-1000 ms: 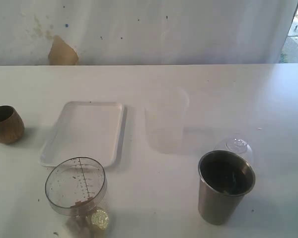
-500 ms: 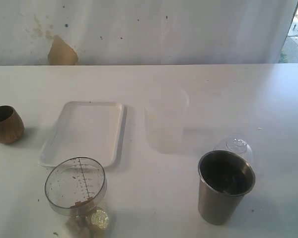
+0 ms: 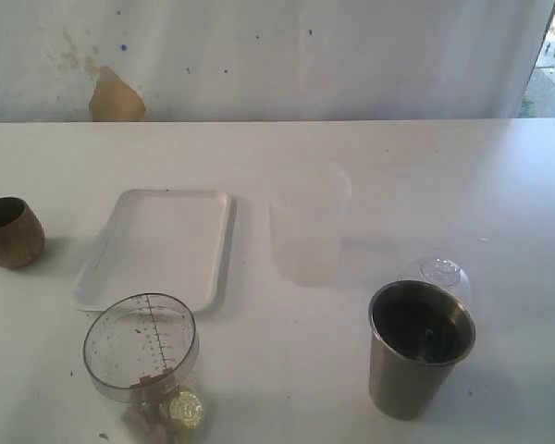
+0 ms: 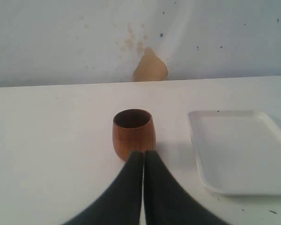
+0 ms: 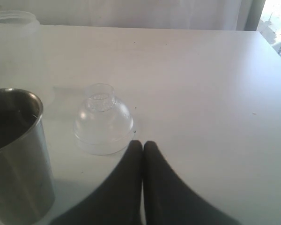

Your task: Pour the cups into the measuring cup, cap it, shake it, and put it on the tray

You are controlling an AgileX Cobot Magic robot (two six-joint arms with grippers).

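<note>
Spread the left gripper [image 4: 143, 152] — pinched fully together on nothing, held low and level over the white table [image 4: 47, 154] — before easing onto the squat, rounded brown wooden cup [image 4: 133, 133] standing upright just ahead of its fingertips. Close on the cup's belly at mid-height and carry it level to the clear plastic measuring cup with the dark printed scale [image 3: 141, 347], passing over the flat white rectangular tray [image 4: 239, 150] lying off toward the other arm. Note the right gripper [image 5: 143, 142], likewise closed and empty, low just behind the clear domed plastic cap [image 5: 103, 122] — tall shiny steel tumbler [image 5: 14, 154] close beside, toward the left arm.
</note>
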